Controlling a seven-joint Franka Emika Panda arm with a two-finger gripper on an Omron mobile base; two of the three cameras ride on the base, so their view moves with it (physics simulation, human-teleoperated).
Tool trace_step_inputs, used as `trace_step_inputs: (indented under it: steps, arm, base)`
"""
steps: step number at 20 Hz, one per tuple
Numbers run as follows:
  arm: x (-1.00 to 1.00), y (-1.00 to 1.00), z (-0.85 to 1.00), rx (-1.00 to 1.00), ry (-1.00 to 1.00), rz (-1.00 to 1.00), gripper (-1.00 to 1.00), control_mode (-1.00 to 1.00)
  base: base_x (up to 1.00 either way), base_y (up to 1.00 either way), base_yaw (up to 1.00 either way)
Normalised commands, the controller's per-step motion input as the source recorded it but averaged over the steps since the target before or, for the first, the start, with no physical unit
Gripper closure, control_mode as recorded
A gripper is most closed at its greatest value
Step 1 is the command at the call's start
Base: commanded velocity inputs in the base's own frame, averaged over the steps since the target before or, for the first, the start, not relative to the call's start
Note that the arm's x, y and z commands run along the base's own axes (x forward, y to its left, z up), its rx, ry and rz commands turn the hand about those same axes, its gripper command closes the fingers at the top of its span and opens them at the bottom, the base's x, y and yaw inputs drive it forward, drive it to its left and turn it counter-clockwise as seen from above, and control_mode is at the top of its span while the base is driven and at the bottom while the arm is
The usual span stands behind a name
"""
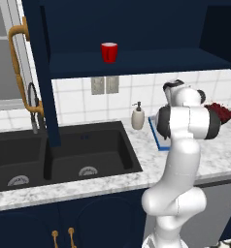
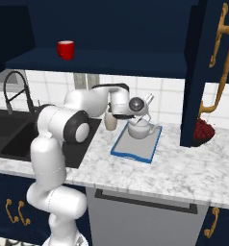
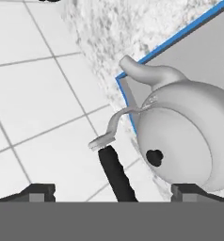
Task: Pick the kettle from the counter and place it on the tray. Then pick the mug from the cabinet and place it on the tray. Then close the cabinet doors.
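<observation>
The silvery kettle [image 2: 139, 129] stands on the blue-rimmed tray [image 2: 134, 153], on the marble counter [image 2: 184, 168] right of the sink. My gripper [image 2: 137, 114] hovers just over it, open. In the hand view the gripper [image 3: 116, 190] has its fingertips [image 3: 38, 190] wide apart. The kettle's [image 3: 184, 136] dark handle rises between them without touching either. The tray [image 3: 203, 52] lies under the kettle. The red mug [image 1: 109, 52] sits on the shelf of the open navy cabinet [image 1: 137, 63]. Both cabinet doors [image 2: 203, 72] stand open.
A cream soap dispenser [image 1: 138, 116] stands by the tiled wall just left of the tray. A dark bowl of red fruit [image 2: 203, 130] sits to the right, under the open right door. The black sink [image 1: 64, 155] and faucet [image 2: 13, 89] lie left.
</observation>
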Motion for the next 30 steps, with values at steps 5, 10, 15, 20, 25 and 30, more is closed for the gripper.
trace_step_inputs:
  steps: [5,10,15,20,25,30]
  arm:
    - [-0.43,0.03,0.26,0.00,-0.02,0.00,-1.00,-1.00]
    - [-0.61,0.07,0.46,-0.12,0.00,0.01,-1.00,-1.00]
    - [-0.67,0.08,0.47,-0.24,0.00,0.02,-1.00,-1.00]
    - [-0.61,0.09,0.52,-0.21,0.00,0.03,-1.00,-1.00]
    - [-0.69,0.05,0.58,-0.20,-0.01,0.27,-1.00,-1.00]
    - [-0.59,0.15,0.54,-0.27,0.02,0.19,-1.00,-1.00]
  base:
    - [0.00,0.00,0.00]
    - [0.00,0.00,0.00]
    - [0.00,0.00,0.00]
    - [0.00,0.00,0.00]
    - [0.00,0.00,0.00]
    - [0.00,0.00,0.00]
